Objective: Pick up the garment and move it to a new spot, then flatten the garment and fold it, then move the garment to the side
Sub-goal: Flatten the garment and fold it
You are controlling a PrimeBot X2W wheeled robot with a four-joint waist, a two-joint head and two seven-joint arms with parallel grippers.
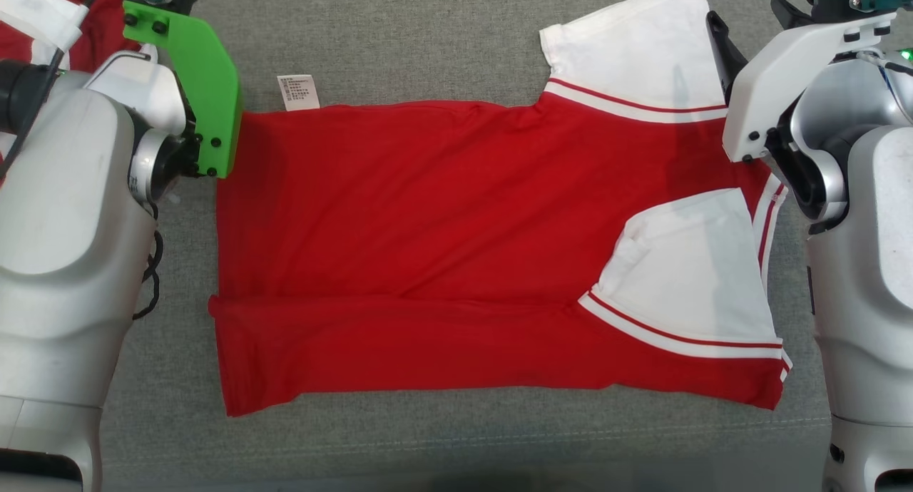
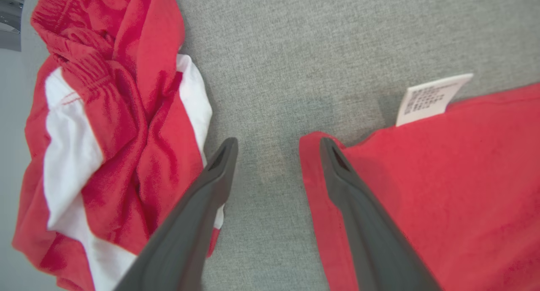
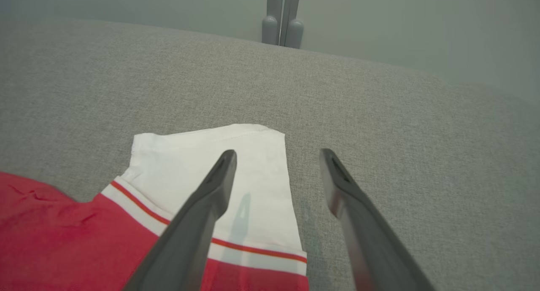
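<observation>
The garment point(image 1: 428, 249), a red shirt with white sleeves, lies spread flat across the middle of the grey cloth-covered table point(image 1: 442, 43), its hem toward the table's left edge and its shoulders toward the right edge. Its long near side is folded over onto the body as a band point(image 1: 428, 349) running left to right. The near sleeve point(image 1: 692, 271) is turned in and lies on the red body, while the far sleeve point(image 1: 635, 50) sticks out flat toward the table's far edge. A white care label point(image 1: 298, 93) pokes out from the shirt's far edge near the hem corner. The left gripper point(image 2: 276, 145) hangs at that far hem corner with its fingers spread and nothing between them: one finger lies over the red corner, the other over bare grey cloth; whether either touches down cannot be told. Just beside it, toward the table's far left corner, sits a second red and white garment point(image 2: 114, 135), crumpled in a heap and apart from the shirt. The right gripper point(image 3: 278, 156) is over the far sleeve, fingers spread and holding nothing, one finger above the white cloth and casting a thin shadow on it, the other above bare table.
</observation>
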